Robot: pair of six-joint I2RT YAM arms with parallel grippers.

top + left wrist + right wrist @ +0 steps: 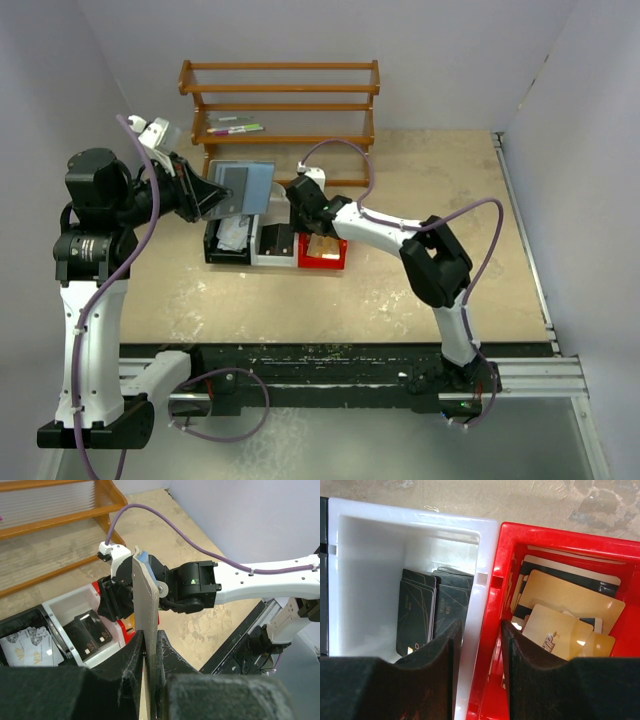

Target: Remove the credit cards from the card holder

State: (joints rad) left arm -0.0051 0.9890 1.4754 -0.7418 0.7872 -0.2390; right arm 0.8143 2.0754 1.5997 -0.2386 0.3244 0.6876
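The left fingers (131, 672) are pinched tight on the lower edge of the card holder (145, 595), which stands upright between them and shows edge-on in the left wrist view, a grey panel with a strip of blue at its top. From above, the holder is held up off the worktop (420, 290), over the black bin (212, 248) end of the row. Its grey-blue face is turned up, with a darker square on it.

The right fingers (439, 667) are spread apart with the bin wall between them. They are low down, one on each side of the shared wall between the white bin (370, 545) and the red bin (545, 536). In the top view they are just beside the holder's right edge.

Black cards (417, 610) lean together inside the white bin. Gold cards (570, 600) lie overlapped in the red bin, with a dark card showing under them. White cards (25, 642) printed with VIP lie in the black bin.

A wooden rack (280, 90) stands at the back of the worktop with pens (235, 128) on its middle shelf.
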